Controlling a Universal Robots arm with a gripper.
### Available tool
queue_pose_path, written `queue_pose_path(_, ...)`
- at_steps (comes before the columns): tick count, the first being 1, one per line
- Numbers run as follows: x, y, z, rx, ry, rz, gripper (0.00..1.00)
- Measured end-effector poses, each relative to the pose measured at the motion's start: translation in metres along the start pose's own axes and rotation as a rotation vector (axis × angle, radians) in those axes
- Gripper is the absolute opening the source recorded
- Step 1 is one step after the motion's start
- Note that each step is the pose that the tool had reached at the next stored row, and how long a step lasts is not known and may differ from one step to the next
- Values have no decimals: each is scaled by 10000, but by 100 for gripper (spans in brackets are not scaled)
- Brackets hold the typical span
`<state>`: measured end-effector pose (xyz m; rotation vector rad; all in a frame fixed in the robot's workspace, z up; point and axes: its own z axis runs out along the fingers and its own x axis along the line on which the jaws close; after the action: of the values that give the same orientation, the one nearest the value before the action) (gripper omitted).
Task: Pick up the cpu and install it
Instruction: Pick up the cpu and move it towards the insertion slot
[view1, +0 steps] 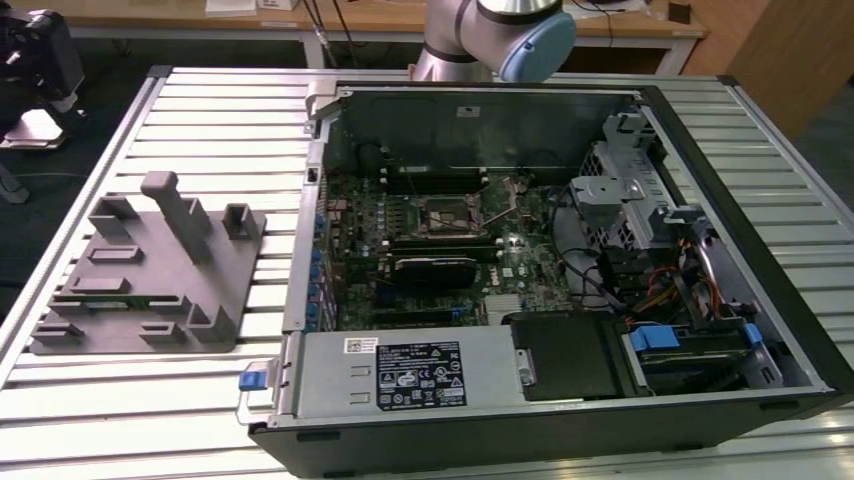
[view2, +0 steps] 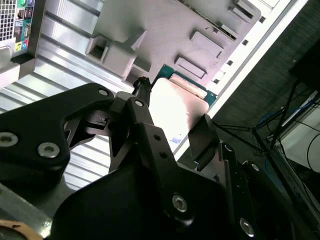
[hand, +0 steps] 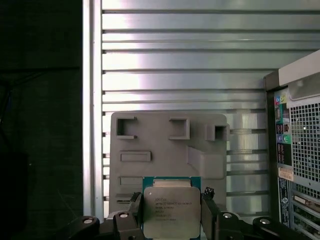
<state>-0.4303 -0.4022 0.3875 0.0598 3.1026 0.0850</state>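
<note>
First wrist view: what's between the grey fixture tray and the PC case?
Only bare ribbed table slats between the fixture tray and the case; nothing sits there. The exterior view shows the same bare strip.

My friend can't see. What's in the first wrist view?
The gripper holds the cpu, metal top toward the camera. Behind it are a grey tray on a slatted table and a computer case.
</note>
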Motion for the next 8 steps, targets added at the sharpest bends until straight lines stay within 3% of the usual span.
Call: queue_pose_path(8,-142,7,6,-1,-1,0,55)
